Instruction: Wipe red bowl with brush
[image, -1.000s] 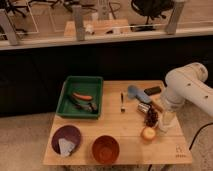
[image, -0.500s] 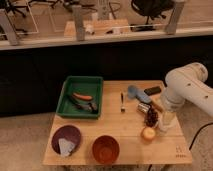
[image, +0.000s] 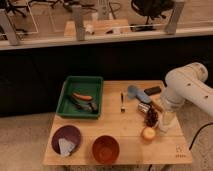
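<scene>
Gripper (image: 163, 126) points down over right edge of wooden table (image: 125, 131), at end of white arm (image: 186, 89) that comes in from the right. Jaws spread wide, nothing held. Not touching brush or bowl. In the picture it shows just beside a dark reddish cone-like object (image: 151, 117) and a small orange round object (image: 148, 133), both to its left; cannot tell whether it touches the cone-like one, but it does not touch the orange one.

Red bowl (image: 105, 149) sits upright at front edge of table, near middle, well apart from gripper. Looks empty inside.

Brush (image: 122, 101) lies flat on table centre, thin black handle running front to back, pale head at near end. It is between green tray and the cluster on the right, apart from red bowl.

Purple bowl (image: 66, 138) is at front left, near red bowl but not touching it, with a pale scrap (image: 65, 146) inside.

Green tray (image: 83, 79) is at back left of table. An orange-red stick (image: 82, 96) and a dark tool (image: 86, 104) lie in it.

Blue round-headed tool (image: 134, 92) lies at back right, its blue handle toward the arm. Small silvery object (image: 143, 107) is just in front of it, near the cone-like object.
</scene>
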